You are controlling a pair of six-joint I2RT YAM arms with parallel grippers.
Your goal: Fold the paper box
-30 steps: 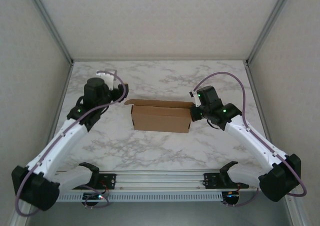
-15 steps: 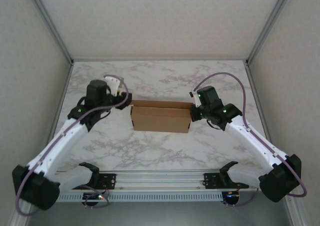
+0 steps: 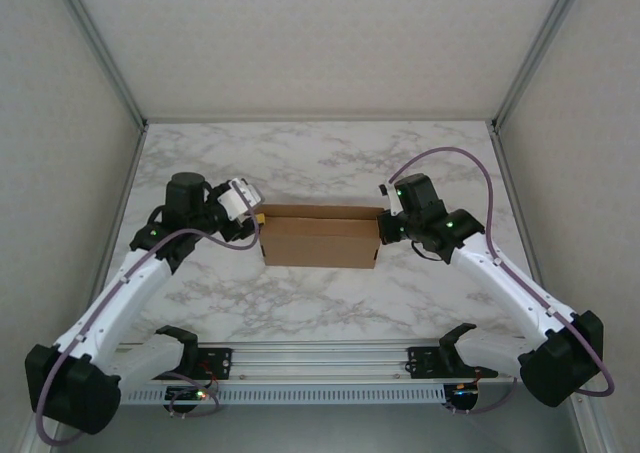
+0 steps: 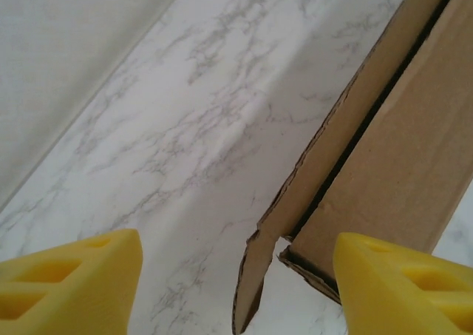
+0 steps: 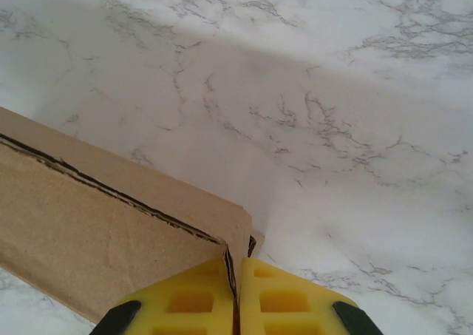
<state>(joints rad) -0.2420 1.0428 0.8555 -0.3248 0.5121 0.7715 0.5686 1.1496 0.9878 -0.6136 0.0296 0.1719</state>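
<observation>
step: closing the paper box at its left end | left claw: partly open, empty, beside loose flap | right claw: closed at right corner, apparently bracing | next: likely press flap inward

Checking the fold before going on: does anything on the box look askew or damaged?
Yes. At the left end of the brown cardboard paper box, a side flap stands away from the box's end, untucked, and its lower corner looks ragged. Nothing else stands out.
</observation>
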